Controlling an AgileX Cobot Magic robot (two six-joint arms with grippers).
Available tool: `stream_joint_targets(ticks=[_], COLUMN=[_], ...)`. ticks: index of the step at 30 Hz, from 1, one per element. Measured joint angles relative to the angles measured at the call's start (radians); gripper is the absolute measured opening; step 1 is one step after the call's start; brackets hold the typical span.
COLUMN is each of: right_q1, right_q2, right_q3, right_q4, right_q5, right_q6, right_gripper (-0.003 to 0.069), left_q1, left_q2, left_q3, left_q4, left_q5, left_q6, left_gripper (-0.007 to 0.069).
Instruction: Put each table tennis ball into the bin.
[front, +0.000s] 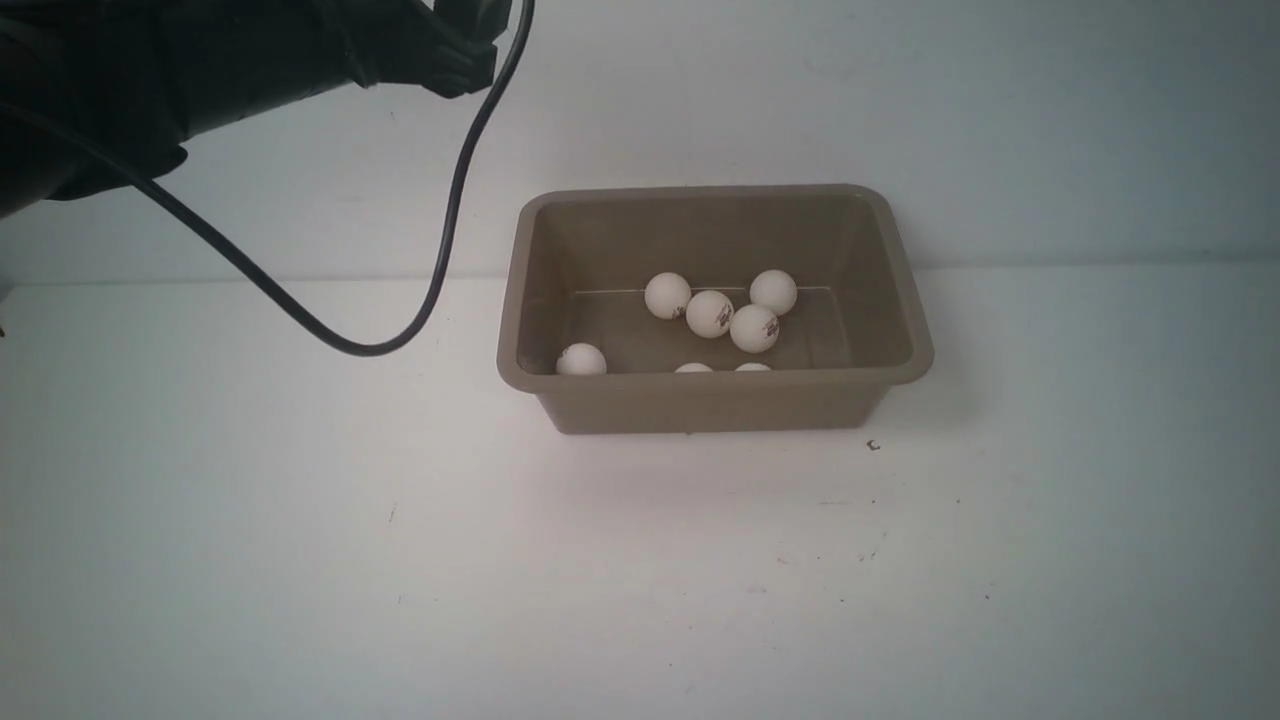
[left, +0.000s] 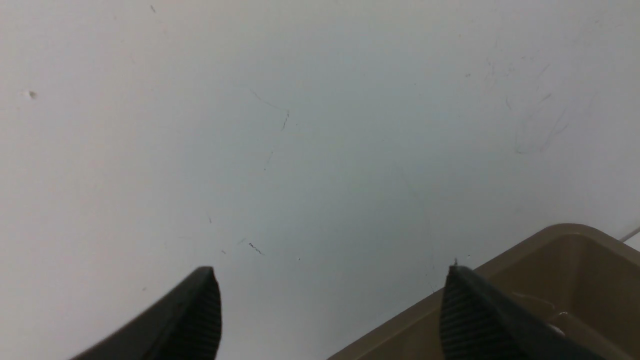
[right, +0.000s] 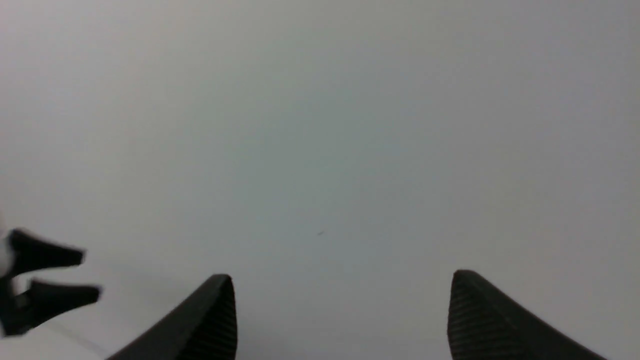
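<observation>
The taupe bin (front: 710, 405) stands on the white table, right of centre. Several white table tennis balls lie inside it: a cluster (front: 710, 313) near the middle, one (front: 581, 360) in the near left corner, and two more peeking over the near rim. No ball shows on the table outside the bin. My left arm (front: 200, 70) hangs high at the upper left, away from the bin. In the left wrist view the left gripper (left: 332, 272) is open and empty, with a corner of the bin (left: 570, 231) beside one finger. My right gripper (right: 342, 276) is open over bare table and holds nothing.
A black cable (front: 440, 260) loops down from the left arm to just left of the bin. The white wall rises behind the bin. A dark two-pronged shape (right: 45, 277) sits at the edge of the right wrist view.
</observation>
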Motion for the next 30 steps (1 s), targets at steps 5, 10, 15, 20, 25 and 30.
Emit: stream_joint_targets(ticks=[5,10,15,20,25,30], right_q1=[0.000,0.000,0.000,0.000,0.000,0.000], right_q2=[0.000,-0.032,-0.175,-0.333,-0.485,-0.585], right_q3=[0.045,0.146,0.328,0.527,0.777,0.971], right_q4=[0.033,0.013,-0.117,-0.161,-0.136,-0.091], right_q5=[0.182,0.197,0.095,-0.078,-0.245,-0.369], right_q6=[0.041,0.045,0.021,-0.041,-0.083,-0.163], right_gripper=[0.0514,0.0514,0.0514,0.0514,0.0514,0.0514], left_q1=[0.000,0.000,0.000,0.000,0.000,0.000], left_q2=[0.000,0.000,0.000,0.000,0.000,0.000], left_q3=[0.000,0.000,0.000,0.000,0.000,0.000], left_q4=[-0.007,-0.010,-0.010,-0.010,-0.010,-0.010], left_q5=[-0.005,-0.005,-0.005,-0.005,-0.005,-0.005], left_q6=[0.000,0.000,0.000,0.000,0.001,0.001], left_gripper=[0.0531,0.0531,0.0531,0.0531,0.0531,0.0531])
